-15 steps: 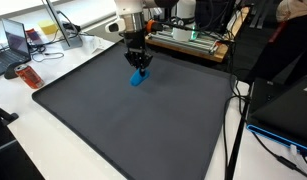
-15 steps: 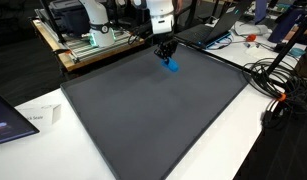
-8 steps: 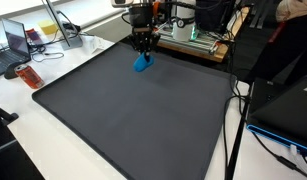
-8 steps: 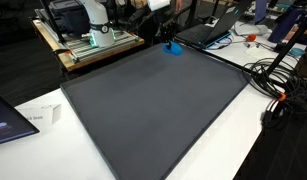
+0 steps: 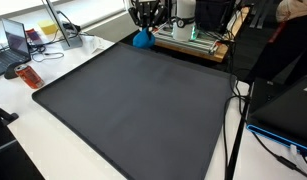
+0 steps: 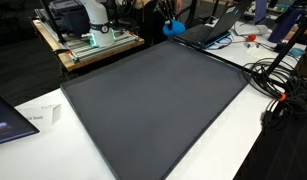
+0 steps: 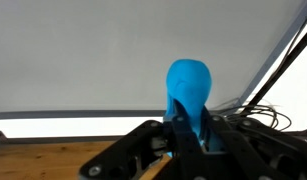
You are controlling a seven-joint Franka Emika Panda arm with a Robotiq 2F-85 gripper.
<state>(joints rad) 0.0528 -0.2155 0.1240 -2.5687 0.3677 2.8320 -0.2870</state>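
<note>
Place: a robotics lab or research office, a working room rather than a home.
Work surface: a broad dark mat (image 5: 133, 115) spread over a white table (image 5: 18, 135), set up as a test bench.
Far bench: a wooden bench (image 6: 93, 52) carrying white machinery (image 6: 71, 15) and a green-lit device (image 5: 193, 35) (its make cannot be read).
Far left: an open laptop (image 5: 13, 42) among desk clutter.
Right edge: black cables (image 6: 278, 85) looped over the table.
Near left: a paper label (image 6: 38, 118).

Plastic piece (image 5: 143, 40) in claw (image 5: 144, 31) above mat's (image 5: 133, 110) far edge; mat on counter (image 5: 23, 125); laptop (image 5: 13, 45) at counter's edge.
</note>
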